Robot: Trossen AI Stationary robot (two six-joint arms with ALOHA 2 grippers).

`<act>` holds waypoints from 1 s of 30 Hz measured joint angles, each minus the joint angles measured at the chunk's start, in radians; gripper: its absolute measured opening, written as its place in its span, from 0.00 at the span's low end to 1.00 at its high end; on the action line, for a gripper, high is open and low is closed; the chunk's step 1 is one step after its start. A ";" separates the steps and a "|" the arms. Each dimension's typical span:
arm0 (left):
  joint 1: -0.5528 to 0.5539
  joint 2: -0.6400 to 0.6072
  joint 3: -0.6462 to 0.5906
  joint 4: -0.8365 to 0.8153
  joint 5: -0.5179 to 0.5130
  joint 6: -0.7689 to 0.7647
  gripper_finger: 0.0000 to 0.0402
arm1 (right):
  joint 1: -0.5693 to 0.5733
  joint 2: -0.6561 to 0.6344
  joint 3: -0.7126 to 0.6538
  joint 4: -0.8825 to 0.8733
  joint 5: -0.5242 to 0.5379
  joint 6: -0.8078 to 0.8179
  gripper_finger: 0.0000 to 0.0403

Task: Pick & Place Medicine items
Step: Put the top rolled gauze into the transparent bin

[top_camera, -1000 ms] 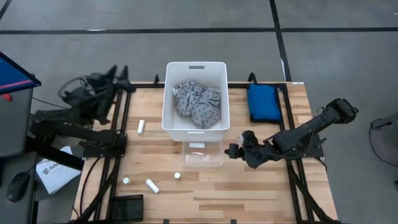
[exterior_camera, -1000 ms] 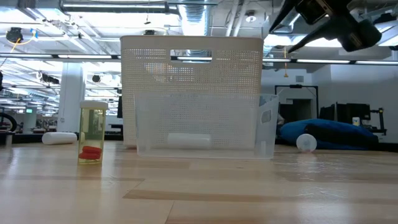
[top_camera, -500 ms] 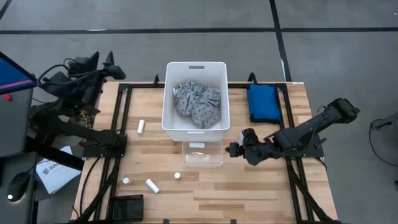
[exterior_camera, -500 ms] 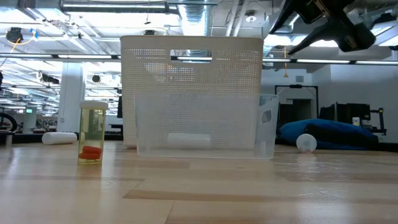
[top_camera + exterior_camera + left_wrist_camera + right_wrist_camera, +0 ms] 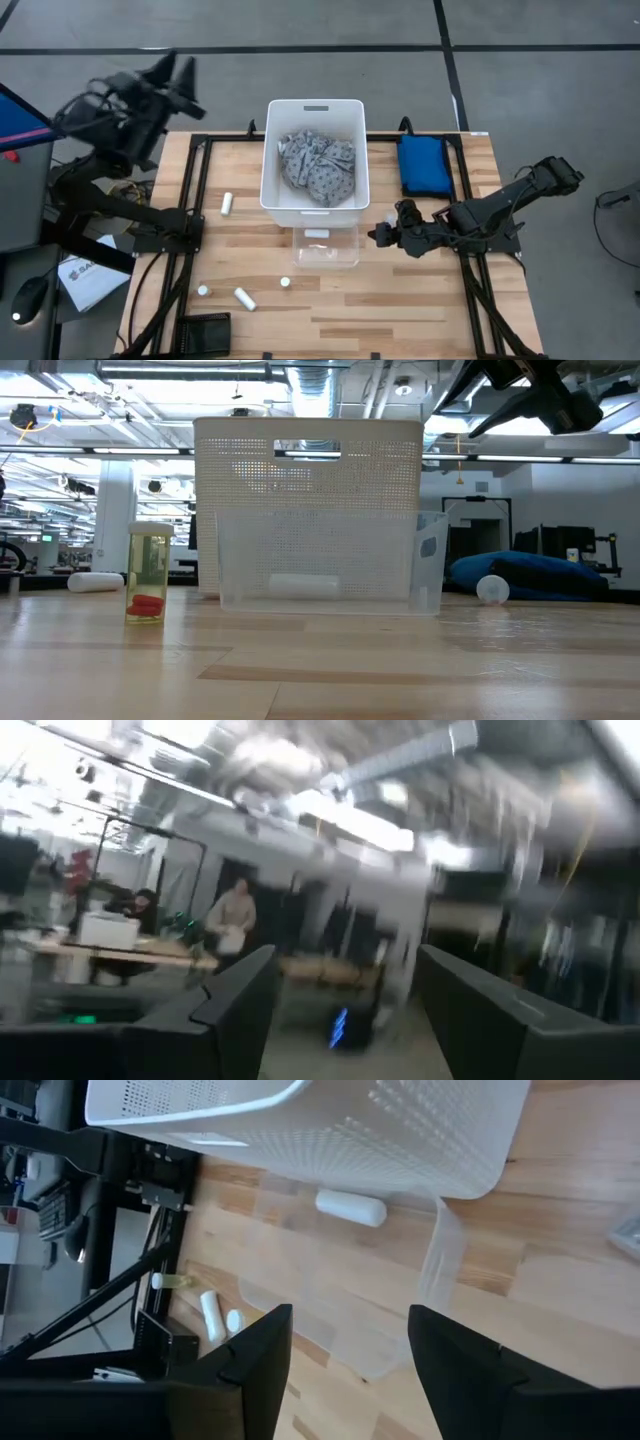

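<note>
My right gripper (image 5: pixel 383 236) hangs well above the table (image 5: pixel 400 310), just to the right of the clear container (image 5: pixel 325 247), its arm stretched in from the right edge. Its fingers (image 5: pixel 255 1365) stand well apart and hold nothing. They point at the clear container, where one white cylinder (image 5: pixel 350 1208) lies on its side, its long axis running along the wall of the white bin (image 5: pixel 315 150) just behind it.

Nearer the front edge, three more medicine items sit loose on the wood: a tiny bottle (image 5: pixel 203 290) standing upright, a short cylinder (image 5: pixel 244 298) lying flat and slanted across the planks, and a small round piece (image 5: pixel 285 282) in front of the clear container. Another cylinder (image 5: pixel 227 203) lies left of the bin, its long axis running front to back.

Farther back, the bin holds a grey patterned cloth (image 5: pixel 318 167), and a blue pouch (image 5: pixel 424 166) lies to its right.

My left gripper (image 5: pixel 172 80) is raised beyond the far left corner, off the table, fingers (image 5: pixel 235 1010) spread and empty, pointing out into the room.
</note>
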 joint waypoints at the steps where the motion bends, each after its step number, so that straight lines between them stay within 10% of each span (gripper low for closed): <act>1: 0.004 0.026 0.048 -0.100 0.020 -0.013 0.58 | 0.000 0.000 0.000 0.000 0.000 0.000 0.49; 7: 0.044 0.173 0.324 -0.523 0.342 -0.237 0.58 | 0.000 0.000 0.000 -0.004 -0.006 -0.006 0.49; 13: 0.221 0.227 0.442 -1.027 0.137 -0.602 0.58 | 0.015 0.000 0.000 -0.010 0.000 -0.007 0.49; 16: 0.366 0.231 0.436 -1.233 0.237 -0.867 0.58 | 0.020 0.000 0.000 -0.010 0.001 -0.005 0.49; 21: 0.570 0.230 0.323 -1.466 0.317 -1.038 0.58 | 0.020 0.000 0.000 -0.014 0.001 -0.017 0.49; 30: 0.621 0.213 -0.095 -1.445 0.419 -1.228 0.58 | 0.019 0.000 0.000 -0.046 0.001 -0.010 0.49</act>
